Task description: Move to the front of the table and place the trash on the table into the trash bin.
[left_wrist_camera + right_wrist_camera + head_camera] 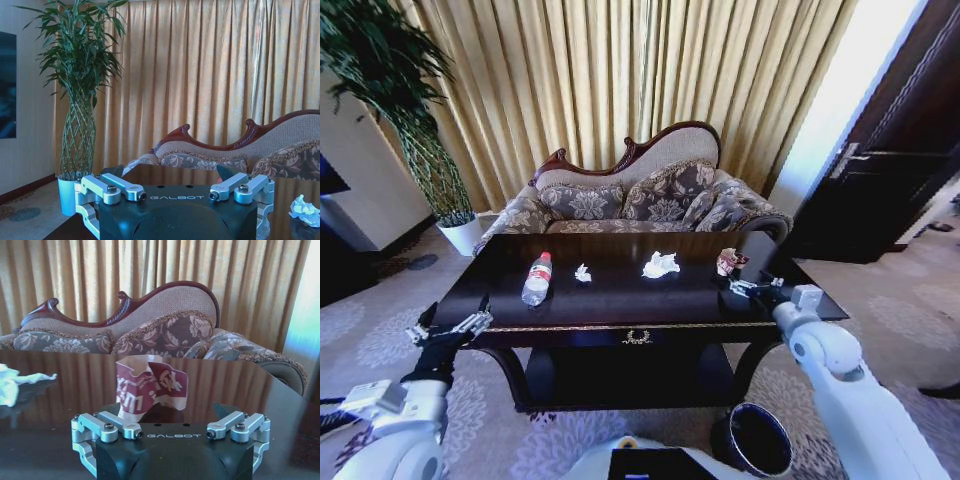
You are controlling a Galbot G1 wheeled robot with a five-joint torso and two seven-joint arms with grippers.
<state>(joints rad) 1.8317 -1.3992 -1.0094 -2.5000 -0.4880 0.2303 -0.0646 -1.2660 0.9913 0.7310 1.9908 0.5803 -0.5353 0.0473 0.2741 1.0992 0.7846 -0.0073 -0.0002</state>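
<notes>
The dark glossy table (620, 310) stands right in front of me. On it lie a clear bottle (537, 278) with a red cap, a small white paper scrap (583, 272), a larger crumpled white paper (660, 265) and a crumpled red-and-white wrapper (730, 262). My right gripper (755, 287) hovers open over the table's right part, just short of the wrapper (150, 390), which stands ahead of its spread fingers. My left gripper (453, 322) is open at the table's front left corner, with nothing between its fingers. The black trash bin (757, 440) stands on the carpet below the table's front right.
A patterned sofa (640, 200) sits behind the table, before gold curtains. A tall plant in a white pot (460, 232) stands at the back left. A dark door (890, 170) is at the right. Carpet surrounds the table.
</notes>
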